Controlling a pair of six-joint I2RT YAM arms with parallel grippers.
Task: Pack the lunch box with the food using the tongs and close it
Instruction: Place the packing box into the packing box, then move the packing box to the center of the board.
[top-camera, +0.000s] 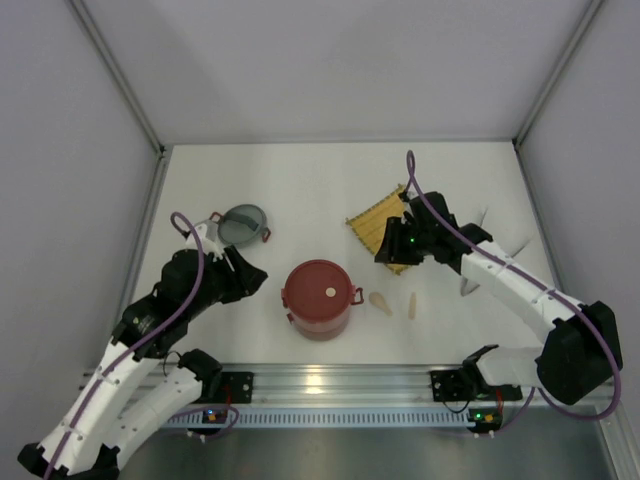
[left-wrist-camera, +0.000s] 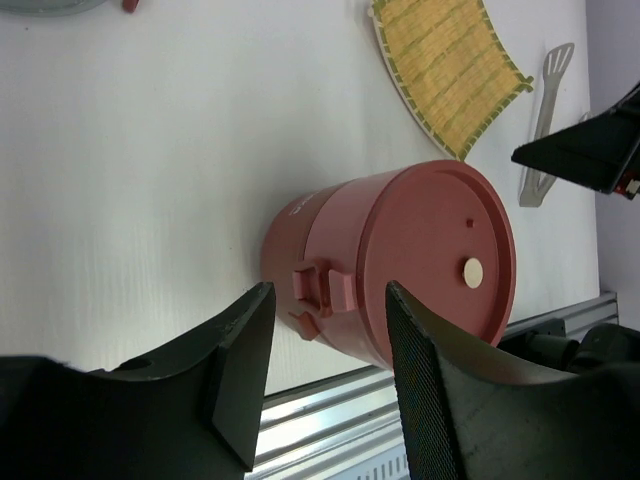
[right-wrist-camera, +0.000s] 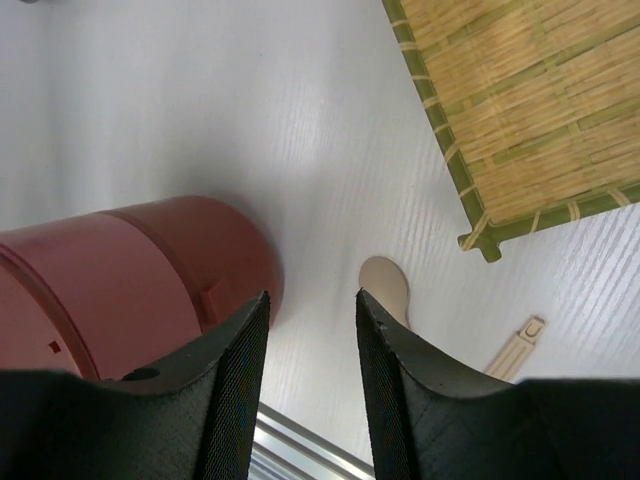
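The maroon lunch box (top-camera: 322, 298) stands near the table's front centre, its flat lid with a pale dot (left-wrist-camera: 473, 271) on top. A separate round bowl (top-camera: 243, 224), grey inside with maroon handles, sits behind it to the left. My left gripper (top-camera: 258, 281) hovers just left of the lunch box, open and empty (left-wrist-camera: 328, 290). Over the near corner of the yellow mat (top-camera: 380, 222), my right gripper (top-camera: 386, 254) is also open and empty (right-wrist-camera: 312, 297). The silvery tongs (left-wrist-camera: 547, 115) lie beyond the mat, mostly under my right arm. No food shows in any view.
A beige spoon (top-camera: 380, 302) and a short beige stick (top-camera: 412, 305) lie right of the lunch box, the spoon (right-wrist-camera: 387, 285) just beyond my right fingertips. The aluminium rail (top-camera: 330, 380) runs along the near edge. Grey walls close the table on three sides.
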